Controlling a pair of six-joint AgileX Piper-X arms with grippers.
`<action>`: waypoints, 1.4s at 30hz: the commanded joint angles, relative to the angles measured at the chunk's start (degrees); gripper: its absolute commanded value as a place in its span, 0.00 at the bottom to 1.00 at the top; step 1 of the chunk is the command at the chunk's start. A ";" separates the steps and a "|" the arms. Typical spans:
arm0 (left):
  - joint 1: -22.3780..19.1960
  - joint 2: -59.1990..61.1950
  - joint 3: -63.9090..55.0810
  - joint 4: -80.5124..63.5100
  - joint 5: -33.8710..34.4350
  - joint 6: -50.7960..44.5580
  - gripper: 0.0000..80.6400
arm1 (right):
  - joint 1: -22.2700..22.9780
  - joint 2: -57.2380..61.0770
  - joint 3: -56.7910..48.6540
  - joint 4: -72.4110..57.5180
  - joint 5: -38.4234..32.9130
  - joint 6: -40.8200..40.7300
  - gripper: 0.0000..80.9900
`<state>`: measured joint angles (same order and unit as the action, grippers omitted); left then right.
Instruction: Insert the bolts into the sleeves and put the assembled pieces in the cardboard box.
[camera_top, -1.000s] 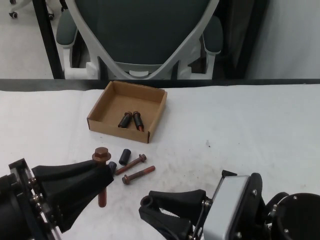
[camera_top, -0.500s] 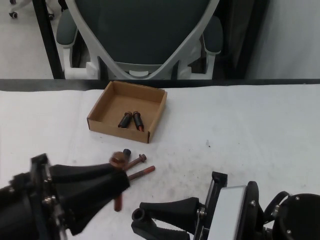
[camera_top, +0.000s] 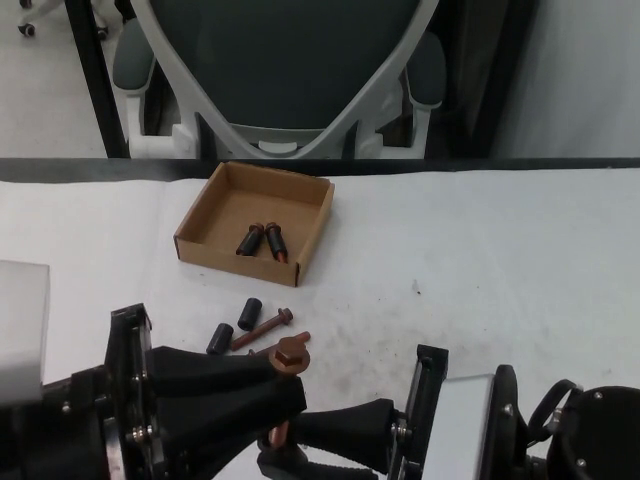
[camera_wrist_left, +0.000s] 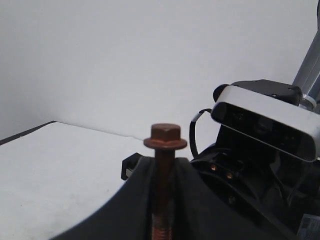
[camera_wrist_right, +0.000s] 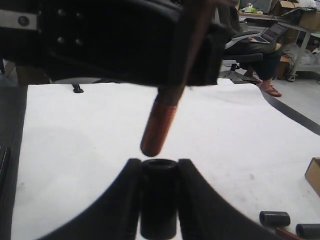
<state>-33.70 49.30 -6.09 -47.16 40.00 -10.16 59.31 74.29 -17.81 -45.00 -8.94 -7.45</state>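
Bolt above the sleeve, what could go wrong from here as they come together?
1. In the right wrist view the bolt hangs tilted above the sleeve, so its tip may catch the rim instead of entering.
2. The left jaws hold it just under the head, so a push could pivot or slide it.
3. Loose sleeves and bolts lie close beyond the arms; a dropped piece might scatter them.

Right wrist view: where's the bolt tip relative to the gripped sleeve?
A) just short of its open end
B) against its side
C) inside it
A: a gap shows between the tip of the bolt and the open end of the sleeve in the right gripper.
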 joint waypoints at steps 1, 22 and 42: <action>-0.20 -0.08 -0.07 -1.23 0.45 1.41 0.01 | 0.11 -0.61 -0.14 -1.19 -0.41 -0.47 0.00; -0.20 -0.08 0.59 -2.69 0.45 6.78 0.01 | 0.70 -0.61 1.60 -7.78 3.34 1.08 0.00; -1.24 -0.08 3.93 -20.35 -6.35 1.40 0.01 | 1.42 -0.67 4.90 -17.33 1.84 7.45 0.00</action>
<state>-34.53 49.30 -2.19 -63.50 32.63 -9.43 60.57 74.24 -12.76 -60.72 -6.68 0.00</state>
